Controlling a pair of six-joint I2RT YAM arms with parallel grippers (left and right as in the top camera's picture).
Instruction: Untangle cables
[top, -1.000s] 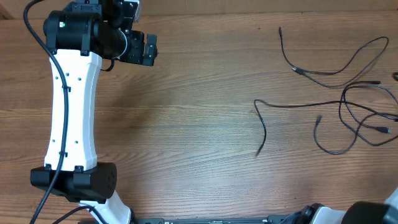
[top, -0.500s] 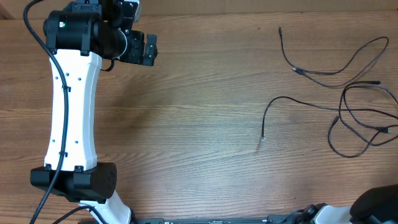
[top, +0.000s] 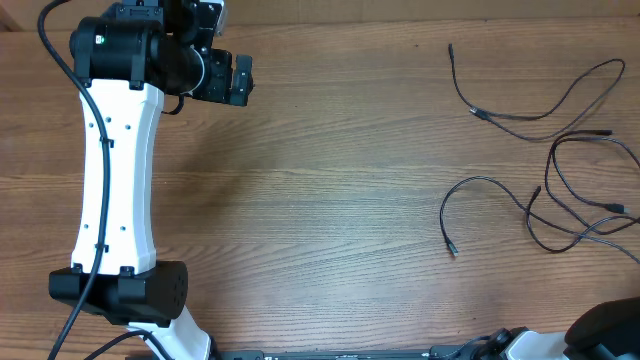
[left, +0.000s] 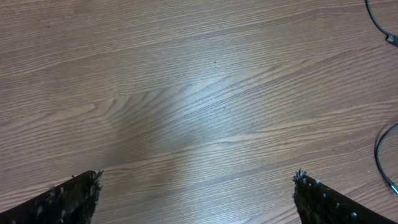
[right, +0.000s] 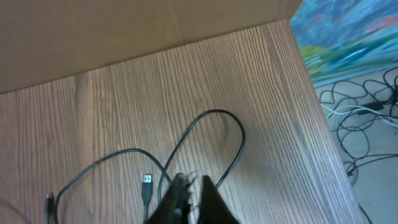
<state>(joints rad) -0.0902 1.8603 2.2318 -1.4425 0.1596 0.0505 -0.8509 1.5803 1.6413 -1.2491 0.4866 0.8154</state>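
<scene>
Several thin black cables lie at the right of the table. One long cable (top: 520, 116) runs across the far right. A looped cable (top: 472, 181) ends in a plug (top: 452, 251) and joins a tangle (top: 577, 215) at the right edge. My left gripper (top: 226, 78) is far away at the back left, open above bare wood (left: 198, 178). My right gripper (right: 189, 183) is outside the overhead view. Its fingers are nearly shut, well above a cable loop (right: 219, 114) that lies on the table. A USB plug (right: 147, 183) lies just to their left.
The white left arm (top: 112, 170) stretches along the left side. The right arm's base (top: 600, 330) shows at the bottom right. A cardboard wall (right: 124, 31) borders the far table edge, and floor wires (right: 364, 118) lie beyond the table's right edge.
The looped cable and its plug end have been dragged to the right and toward the front, into the tangle. The left arm has not moved.
</scene>
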